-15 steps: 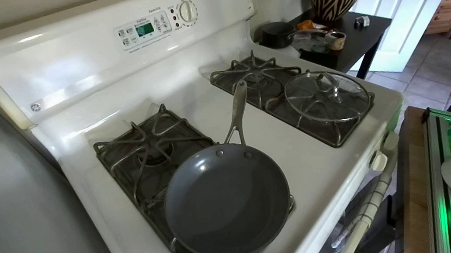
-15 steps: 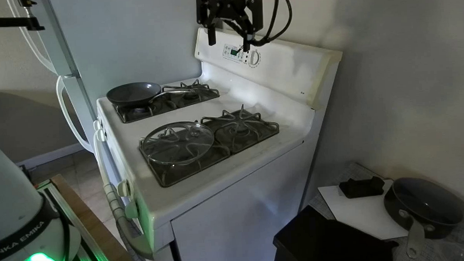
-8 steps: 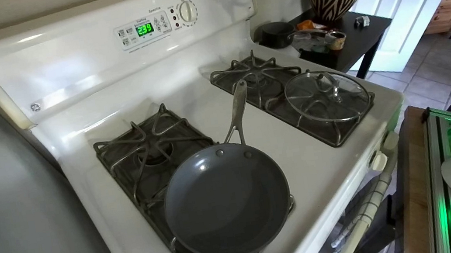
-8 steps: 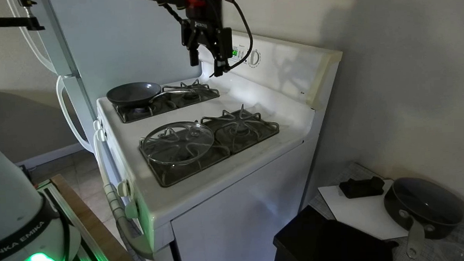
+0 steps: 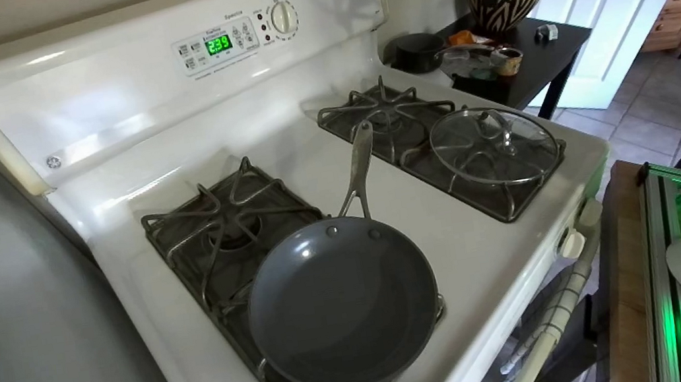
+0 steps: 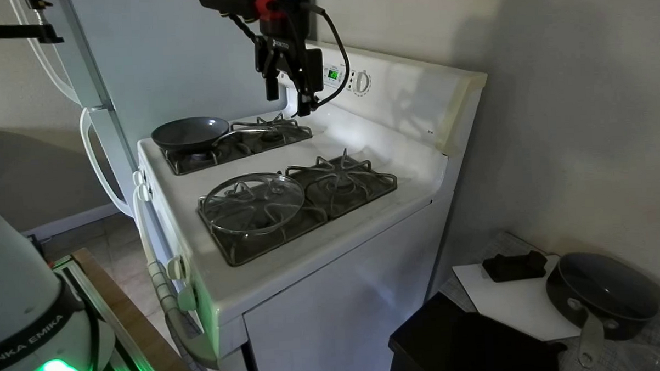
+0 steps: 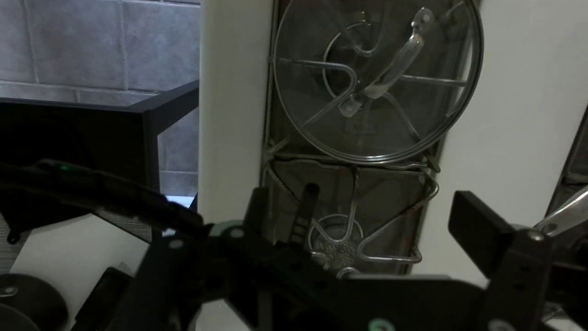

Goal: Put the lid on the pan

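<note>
The glass lid lies on the front burner grate, knob side up; it also shows in an exterior view and in the wrist view, where its arched metal knob runs diagonally. The dark grey pan sits on the neighbouring front grate, handle toward the back panel; it also shows in an exterior view. A metal handle at the right edge of the wrist view looks like the pan's. My gripper is open and empty, high above the stove. In the wrist view my gripper appears over the rear grate, apart from the lid.
The stove's back panel rises behind the burners. A refrigerator stands beside the pan's side. Beyond the lid's side, a dark table holds a striped bowl and a saucepan. A towel hangs on the oven handle.
My gripper has come down and, in an exterior view, shifted left; it now shows at the top of both exterior views. It stays open. The lid and the pan have not moved.
</note>
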### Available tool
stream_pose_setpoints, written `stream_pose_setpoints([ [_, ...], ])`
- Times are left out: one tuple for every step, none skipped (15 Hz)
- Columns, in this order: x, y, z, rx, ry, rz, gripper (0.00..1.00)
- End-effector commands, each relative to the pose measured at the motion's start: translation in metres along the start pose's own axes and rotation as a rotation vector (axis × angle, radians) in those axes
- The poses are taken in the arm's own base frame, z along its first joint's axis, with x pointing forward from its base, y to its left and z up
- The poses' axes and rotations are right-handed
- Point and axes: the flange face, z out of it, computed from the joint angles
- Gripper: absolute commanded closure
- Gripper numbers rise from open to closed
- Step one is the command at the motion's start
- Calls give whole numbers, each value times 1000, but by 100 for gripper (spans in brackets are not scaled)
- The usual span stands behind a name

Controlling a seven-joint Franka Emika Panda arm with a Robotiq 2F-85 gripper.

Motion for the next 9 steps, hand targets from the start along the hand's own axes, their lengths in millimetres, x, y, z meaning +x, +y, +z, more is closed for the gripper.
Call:
stream_pose_setpoints([
  [-1, -4, 7, 2, 23, 23, 0],
  [-4, -6, 12, 13, 13, 34, 0],
  [-7, -8, 16, 30, 14, 62, 0],
  [-10, -10, 19, 41, 27, 83, 0],
  [-14, -12, 24, 58, 22, 100, 0],
  [-17, -12, 29, 72, 22, 121, 0],
  [-20, -14, 37, 80, 16, 137, 0],
  [-23, -16, 47, 87, 7, 154, 0],
  [-28, -19, 55, 88, 19, 177, 0],
])
